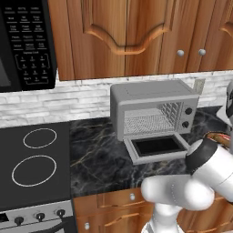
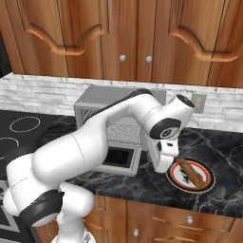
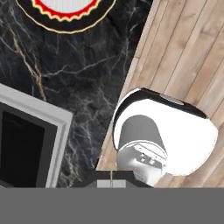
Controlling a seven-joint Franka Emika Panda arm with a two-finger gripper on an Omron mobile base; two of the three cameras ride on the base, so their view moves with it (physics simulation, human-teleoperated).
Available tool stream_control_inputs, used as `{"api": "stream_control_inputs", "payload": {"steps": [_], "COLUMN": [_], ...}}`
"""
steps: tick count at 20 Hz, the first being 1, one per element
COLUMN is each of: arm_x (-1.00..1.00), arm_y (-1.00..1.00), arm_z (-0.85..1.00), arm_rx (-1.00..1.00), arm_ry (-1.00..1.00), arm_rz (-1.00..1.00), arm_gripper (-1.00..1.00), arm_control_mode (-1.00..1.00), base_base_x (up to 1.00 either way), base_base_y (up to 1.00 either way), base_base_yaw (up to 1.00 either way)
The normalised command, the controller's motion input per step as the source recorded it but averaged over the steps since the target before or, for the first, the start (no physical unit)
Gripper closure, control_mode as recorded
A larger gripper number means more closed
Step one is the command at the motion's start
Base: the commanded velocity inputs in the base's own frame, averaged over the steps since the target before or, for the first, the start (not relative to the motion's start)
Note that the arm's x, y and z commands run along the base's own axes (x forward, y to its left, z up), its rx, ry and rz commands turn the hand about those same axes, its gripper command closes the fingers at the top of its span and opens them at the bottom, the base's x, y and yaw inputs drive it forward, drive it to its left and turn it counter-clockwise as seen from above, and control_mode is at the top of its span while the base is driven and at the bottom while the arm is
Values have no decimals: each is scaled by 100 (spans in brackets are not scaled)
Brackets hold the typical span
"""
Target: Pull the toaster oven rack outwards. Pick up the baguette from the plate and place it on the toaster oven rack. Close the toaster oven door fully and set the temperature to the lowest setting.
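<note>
While toaster oven door (image 1: 157, 146) hangs open, closed gripper (image 2: 167, 167) sits beside plate (image 2: 207, 183); baguette (image 2: 192, 172) pickup next, needs reopening.

One toaster oven (image 1: 152, 108), one microwave (image 1: 25, 43), one plate (image 2: 193, 175) with one baguette (image 2: 191, 172). The stove (image 1: 34, 166) shows two burner rings and three knobs.

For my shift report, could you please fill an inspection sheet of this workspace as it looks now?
Surface: dark marble counter.
Job's things: toaster oven, its door dropped open, rack inside; baguette lying on the plate.
Clutter: nothing seen.
Grippers: gripper shut, at the plate's left edge; it does not grip the baguette.
Cables: nothing seen.
Surroundings: microwave, stovetop, wooden cabinets, wall outlet.
</note>
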Motion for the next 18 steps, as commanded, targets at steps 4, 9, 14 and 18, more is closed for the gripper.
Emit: {"api": "stream_control_inputs", "payload": {"steps": [4, 9, 14, 18], "arm_x": [-31, -55, -71, -30], "arm_y": [-43, -15, 0, -1], "arm_z": [-1, -21, -33, -9], "arm_rx": [-36, -38, -24, -10], "arm_ry": [0, -7, -30, -17], "arm_rz": [41, 47, 58, 64], "arm_gripper": [100, 100, 100, 100], "arm_control_mode": [-100, -100, -100, -100], "base_base_x": [0, 0, 0, 0], "base_base_y": [0, 0, 0, 0], "base_base_yaw": [0, 0, 0, 0]}}
